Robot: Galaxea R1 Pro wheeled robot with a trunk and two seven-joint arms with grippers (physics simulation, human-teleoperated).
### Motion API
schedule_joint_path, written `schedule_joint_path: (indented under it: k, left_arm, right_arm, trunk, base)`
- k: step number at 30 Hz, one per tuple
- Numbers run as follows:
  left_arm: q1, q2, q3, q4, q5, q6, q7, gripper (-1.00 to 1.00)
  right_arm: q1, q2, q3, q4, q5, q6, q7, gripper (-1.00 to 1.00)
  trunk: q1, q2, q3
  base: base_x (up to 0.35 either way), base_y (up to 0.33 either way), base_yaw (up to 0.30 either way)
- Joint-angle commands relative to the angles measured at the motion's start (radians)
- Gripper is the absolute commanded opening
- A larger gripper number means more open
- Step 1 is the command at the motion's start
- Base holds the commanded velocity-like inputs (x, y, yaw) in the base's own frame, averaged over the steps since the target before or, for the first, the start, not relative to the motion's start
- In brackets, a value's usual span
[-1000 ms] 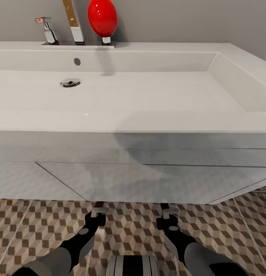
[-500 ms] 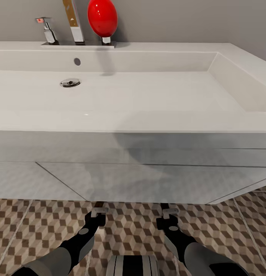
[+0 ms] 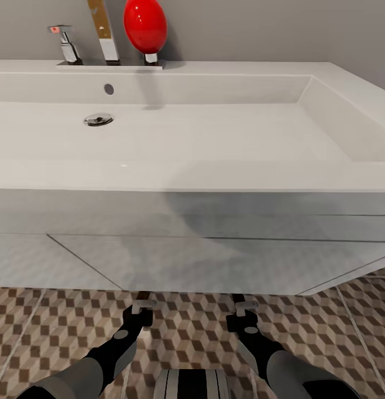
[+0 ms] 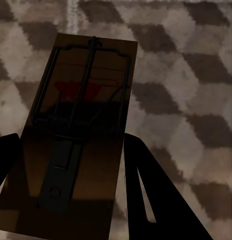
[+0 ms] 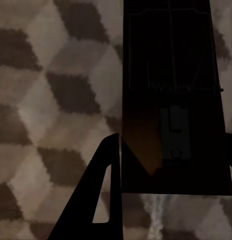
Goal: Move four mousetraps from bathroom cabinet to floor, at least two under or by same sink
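nearest the robot, both arms reach forward over the patterned floor (image 3: 48, 327), their tips at the lower front edge of the sink (image 3: 192, 166). the left gripper (image 3: 143, 304) is closed on a mousetrap (image 4: 78, 135), the brown board lying between its two dark fingers (image 4: 156, 195) with the wire end sticking out past them over the tiles. the right gripper (image 3: 246, 305) clamps a second mousetrap (image 5: 173, 95) the same way, in deep shadow. farther back, the drain (image 3: 98, 119), the tap (image 3: 65, 44) and a red egg-shaped thing (image 3: 145, 25) stand by the wall.
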Motion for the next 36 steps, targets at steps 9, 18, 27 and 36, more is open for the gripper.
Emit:
schedule_joint_path:
  k: [9, 18, 27, 36]
  left_arm:
    - [-0.001, 0.0, -0.01, 0.0, 0.001, 0.0, 0.009, -1.0]
    - [-0.001, 0.002, -0.01, 0.0, 0.001, -0.018, 0.01, -1.0]
    - [-0.001, 0.002, -0.01, 0.0, 0.001, -0.029, 0.01, -1.0]
    - [-0.001, 0.001, -0.01, 0.0, 0.001, -0.029, 0.009, -1.0]
  right_arm:
    - [-0.001, 0.0, 0.001, 0.001, 0.008, -0.001, -0.005, -1.0]
    - [0.0, 0.0, 0.001, 0.001, 0.008, -0.001, -0.005, -1.0]
    - [0.0, 0.0, 0.002, 0.001, 0.008, -0.001, -0.005, -1.0]
    - [-0.001, 0.0, 0.004, 0.001, 0.008, -0.001, -0.005, -1.0]
  trunk:
    - [0.0, 0.0, -0.001]
    - [0.0, 0.0, -0.001]
    - [0.0, 0.0, -0.001]
    - [0.0, 0.0, -0.001]
  base:
    - [0.003, -0.016, 0.0]
    - [0.08, -0.001, 0.0]
    - [0.008, 0.0, 0.0]
    - [0.0, 0.0, 0.0]
